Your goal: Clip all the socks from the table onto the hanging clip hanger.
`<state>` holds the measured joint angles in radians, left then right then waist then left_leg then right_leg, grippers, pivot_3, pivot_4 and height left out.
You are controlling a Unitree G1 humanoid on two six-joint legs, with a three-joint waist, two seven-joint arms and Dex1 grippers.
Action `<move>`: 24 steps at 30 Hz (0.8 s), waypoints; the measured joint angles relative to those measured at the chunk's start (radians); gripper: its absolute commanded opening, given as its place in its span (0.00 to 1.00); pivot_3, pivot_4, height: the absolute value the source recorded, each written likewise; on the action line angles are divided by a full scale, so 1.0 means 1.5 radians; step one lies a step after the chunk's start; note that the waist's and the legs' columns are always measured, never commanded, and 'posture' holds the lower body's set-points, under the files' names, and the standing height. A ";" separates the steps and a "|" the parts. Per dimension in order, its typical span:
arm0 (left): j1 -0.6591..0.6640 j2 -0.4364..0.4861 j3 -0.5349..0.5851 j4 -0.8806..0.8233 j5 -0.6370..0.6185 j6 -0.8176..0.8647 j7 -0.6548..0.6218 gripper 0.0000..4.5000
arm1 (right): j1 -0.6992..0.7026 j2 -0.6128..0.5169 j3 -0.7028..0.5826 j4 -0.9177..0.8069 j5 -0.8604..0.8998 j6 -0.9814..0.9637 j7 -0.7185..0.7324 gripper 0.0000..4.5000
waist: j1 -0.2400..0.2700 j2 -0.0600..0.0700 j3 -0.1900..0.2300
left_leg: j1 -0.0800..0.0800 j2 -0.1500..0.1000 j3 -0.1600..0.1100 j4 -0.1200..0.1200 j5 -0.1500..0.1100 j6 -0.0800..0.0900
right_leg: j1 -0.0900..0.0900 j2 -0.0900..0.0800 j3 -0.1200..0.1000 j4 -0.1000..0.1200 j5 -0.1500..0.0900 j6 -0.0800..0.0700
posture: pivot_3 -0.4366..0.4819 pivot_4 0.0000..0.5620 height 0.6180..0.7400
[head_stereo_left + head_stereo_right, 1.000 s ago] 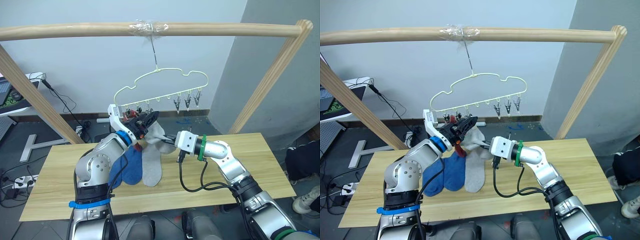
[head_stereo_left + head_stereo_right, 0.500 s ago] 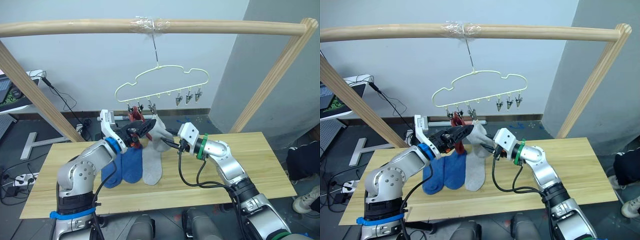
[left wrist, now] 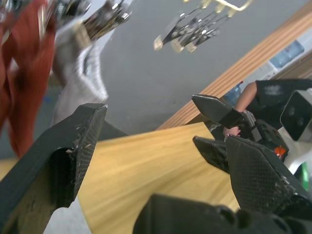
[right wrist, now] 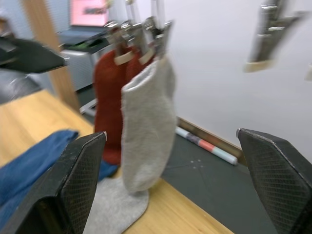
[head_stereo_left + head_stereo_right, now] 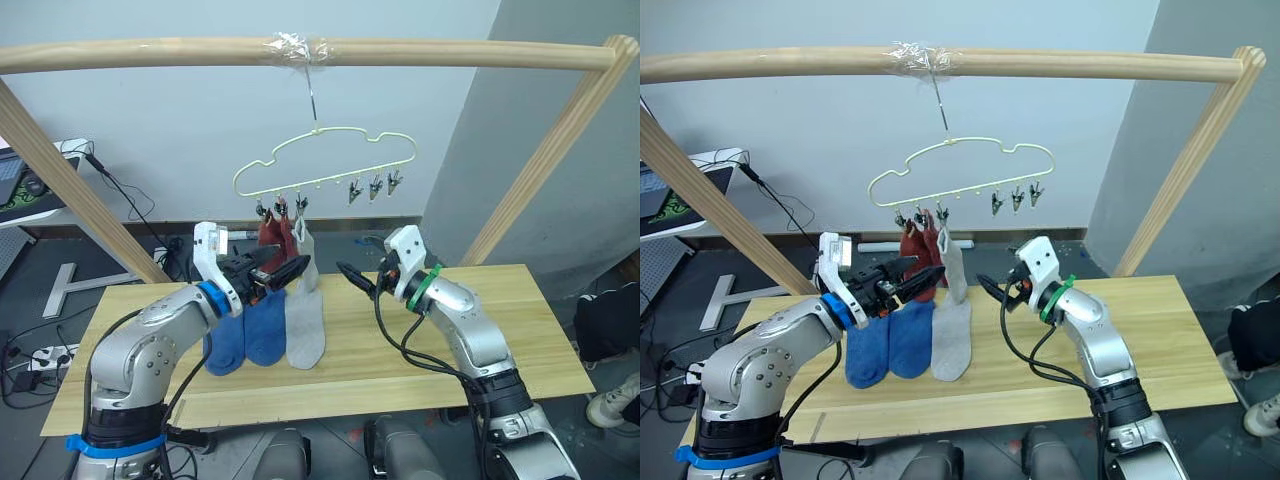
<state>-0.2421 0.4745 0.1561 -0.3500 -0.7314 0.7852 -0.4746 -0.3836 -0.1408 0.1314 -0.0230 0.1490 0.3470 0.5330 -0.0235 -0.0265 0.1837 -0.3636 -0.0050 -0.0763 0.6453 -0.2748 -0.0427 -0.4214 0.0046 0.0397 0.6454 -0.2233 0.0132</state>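
Note:
The pale yellow-green clip hanger (image 5: 325, 160) hangs by its hook from the wooden pole. Two rust red socks (image 5: 272, 235) and one light grey sock (image 5: 303, 252) hang from its left clips; three right clips (image 5: 372, 188) are bare. On the table (image 5: 520, 330) lie two blue socks (image 5: 245, 335) and a grey sock (image 5: 305, 338). My left gripper (image 5: 285, 263) is open just left of the hanging grey sock. Open too is my right gripper (image 5: 350, 275), a short way right of that sock. The right wrist view looks at the hung grey sock (image 4: 146, 126) between the spread fingers (image 4: 80, 170).
Slanted wooden frame poles (image 5: 545, 150) stand at both table ends, with the cross pole (image 5: 450, 55) overhead. Cables trail from my right wrist over the tabletop (image 5: 400, 345). Behind the table, at the left, are a desk with a screen and floor cables (image 5: 120, 200).
My right gripper opened, let go of the grey sock and drew back to the right. The sock now hangs from the third clip. My left gripper shifted a little at the same height and spread wider.

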 measured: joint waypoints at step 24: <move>-0.046 -0.021 -0.025 0.044 0.081 -0.084 -0.020 1.00 | -0.060 0.086 -0.036 -0.027 0.018 0.046 -0.166 0.57 | -0.003 0.001 0.001 | -0.001 0.000 0.002 0.000 0.000 0.000 | -0.001 0.001 0.000 0.000 0.000 0.000 | 0.55 0.30 1.00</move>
<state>-0.3110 0.4425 0.1185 -0.2837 -0.6105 0.6585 -0.5047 -0.4742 -0.0123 0.0768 -0.0630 0.1764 0.4165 0.2838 -0.0285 -0.0248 0.1853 -0.3646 -0.0049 -0.0734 0.6451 -0.2749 -0.0424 -0.4224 0.0054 0.0394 0.6454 -0.2234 0.0133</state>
